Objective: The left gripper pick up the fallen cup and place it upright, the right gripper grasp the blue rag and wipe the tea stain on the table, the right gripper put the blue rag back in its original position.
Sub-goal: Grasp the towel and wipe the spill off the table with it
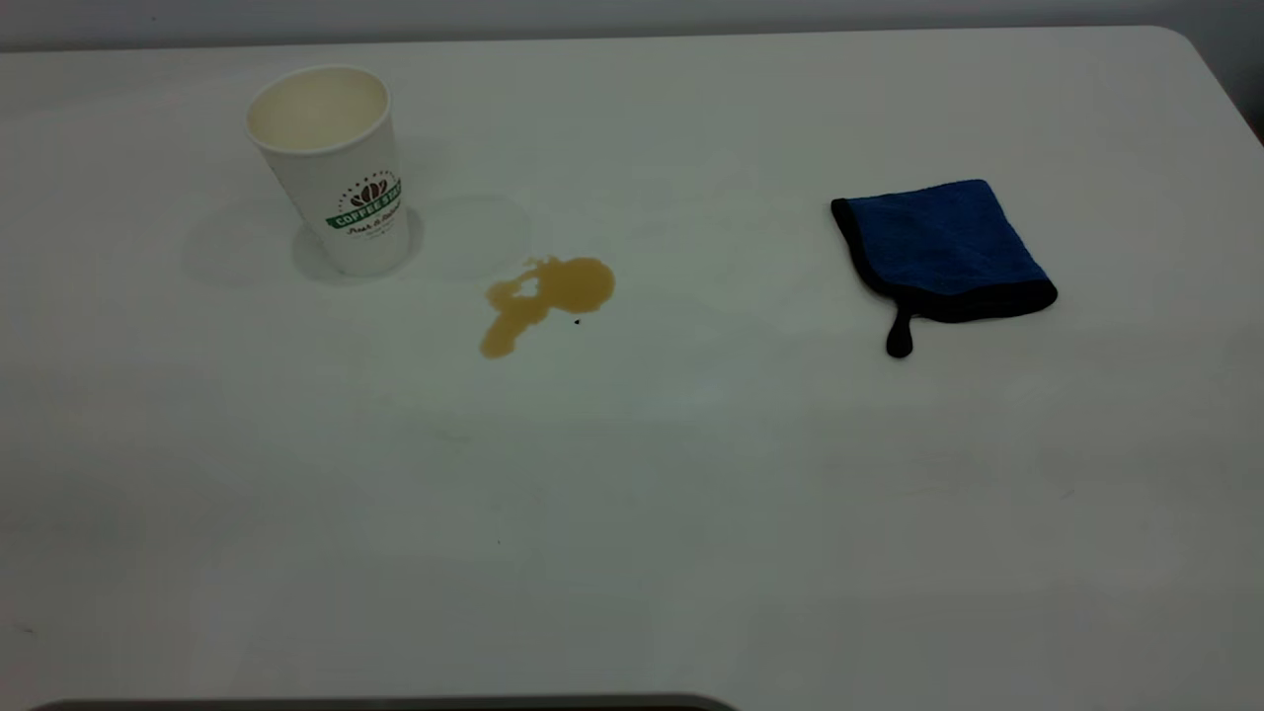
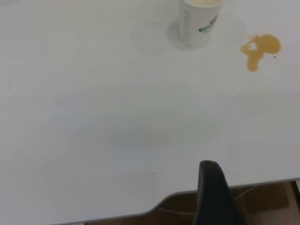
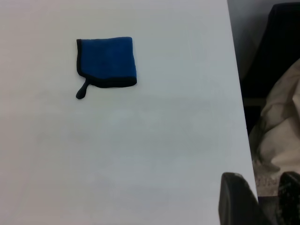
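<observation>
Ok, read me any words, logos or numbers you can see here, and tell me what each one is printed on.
"COFFEE" plus a cut-off second word: green banner on the white paper cup, standing upright.
Script line under the banner: too small to read.
Bean mark above the banner: a picture, no text.
Dark-blue microfibre rag with black edging: no text.
White table: none.
</observation>
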Robot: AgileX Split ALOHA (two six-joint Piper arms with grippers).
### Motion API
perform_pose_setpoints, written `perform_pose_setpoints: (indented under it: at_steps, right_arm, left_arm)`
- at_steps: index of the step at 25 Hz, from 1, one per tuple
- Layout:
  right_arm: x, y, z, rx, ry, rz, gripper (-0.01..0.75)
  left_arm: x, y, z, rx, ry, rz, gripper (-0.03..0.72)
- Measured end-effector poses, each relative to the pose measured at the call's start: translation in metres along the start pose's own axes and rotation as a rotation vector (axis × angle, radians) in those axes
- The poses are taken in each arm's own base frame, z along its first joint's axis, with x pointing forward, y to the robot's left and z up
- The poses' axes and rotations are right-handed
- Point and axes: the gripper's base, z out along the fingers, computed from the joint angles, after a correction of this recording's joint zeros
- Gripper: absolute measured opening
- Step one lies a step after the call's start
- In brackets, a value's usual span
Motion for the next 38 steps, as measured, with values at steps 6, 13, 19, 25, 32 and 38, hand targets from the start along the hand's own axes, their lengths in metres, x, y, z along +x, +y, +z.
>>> perform_pose_setpoints:
  at_steps: [6,13,19,25,32,38]
  right_arm:
    - [0.0,0.0,0.0,-0.001,0.0,0.006,0.239]
    - [-0.004,0.004,0.0,-0.042,-0.003,0.02,0.256]
    - [-0.034,0.012,0.033,-0.128,0.105,-0.067,0.433]
    - [-0.068,0.02,0.097,-0.191,0.143,-0.135,0.586]
    - [-0.086,0.028,0.206,-0.246,0.308,-0.184,0.591]
    - [-0.09,0.038,0.31,-0.284,0.457,-0.209,0.591]
  left_arm:
    - [0.0,-0.001,0.0,-0.044,0.0,-0.038,0.481]
    - [0.0,-0.001,0.0,-0.043,-0.001,-0.039,0.481]
    - [0.0,-0.001,0.0,-0.043,-0.001,-0.039,0.481]
    - [0.0,-0.001,0.0,-0.043,-0.001,-0.039,0.481]
    - [0.0,-0.001,0.0,-0.043,-0.001,-0.039,0.481]
    - [0.0,-0.001,0.0,-0.043,-0.001,-0.044,0.481]
